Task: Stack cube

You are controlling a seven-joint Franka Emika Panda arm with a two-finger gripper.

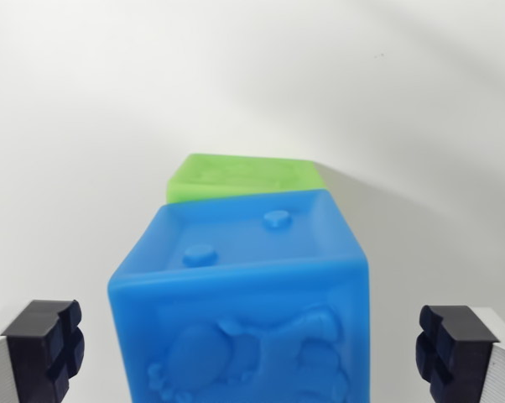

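We see the jaws spread wide, one black pad (47, 348) at the wrist view's left lower corner and the other black pad (450, 344) at the wrist view's right lower corner. The gripper (248, 346) holds nothing; both pads stand apart from the blue cube (244, 294), with white bench (85, 126) showing in each gap. The blue cube stands between the pads. It has two round bumps on one side face and a raised figure on its top face. Just beneath the blue cube we see the green cube (244, 176), with only part of its side showing. We cannot tell if the two cubes touch.
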